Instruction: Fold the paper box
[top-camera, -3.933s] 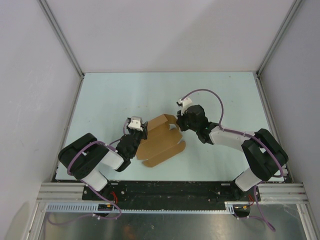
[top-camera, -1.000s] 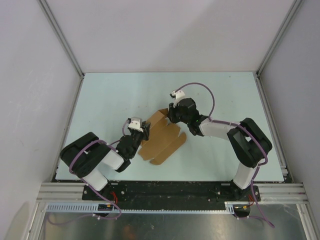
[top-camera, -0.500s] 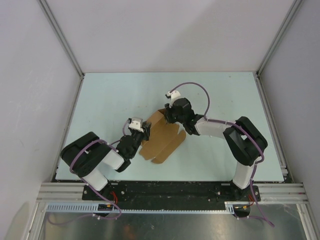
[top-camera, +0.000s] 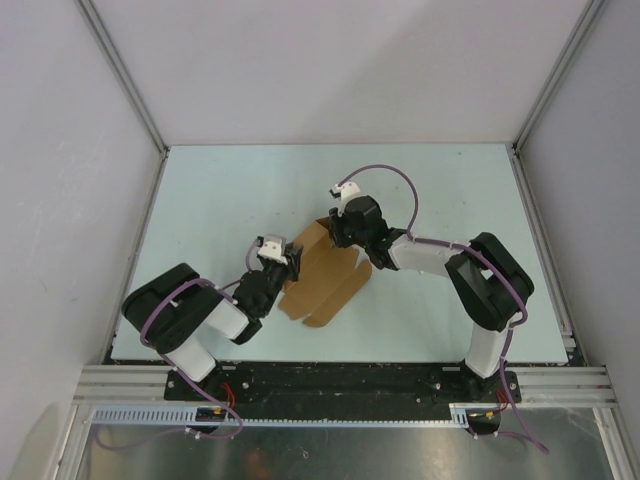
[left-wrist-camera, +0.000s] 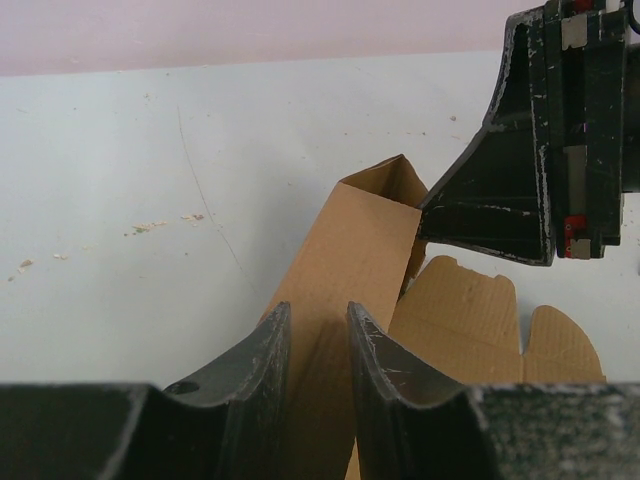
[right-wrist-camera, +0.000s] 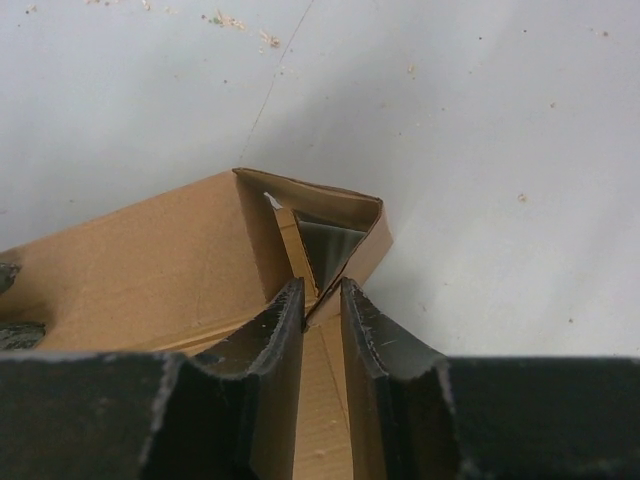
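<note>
The paper box (top-camera: 330, 285) is a tan, partly folded cardboard sheet lying on the pale table between my two arms. Its far left corner stands up as a folded wall (left-wrist-camera: 350, 240). My left gripper (top-camera: 291, 262) is at the sheet's left edge. In the left wrist view its jaws (left-wrist-camera: 318, 325) are partly open around that upright panel. My right gripper (top-camera: 335, 238) comes in from the right side. Its jaws (right-wrist-camera: 322, 300) are closed narrowly on the folded corner flap (right-wrist-camera: 330, 230). One of its black fingers (left-wrist-camera: 480, 200) touches the wall's top corner.
The pale table (top-camera: 220, 190) is enclosed by white walls with metal frame posts at the back corners. Scalloped tabs of the sheet (left-wrist-camera: 560, 345) lie flat to the right of the raised wall. Small crumbs dot the table surface (left-wrist-camera: 150, 228).
The right arm has swung left across the sheet to its far corner, and the curled far flap now stands folded. The left gripper has kept its place.
</note>
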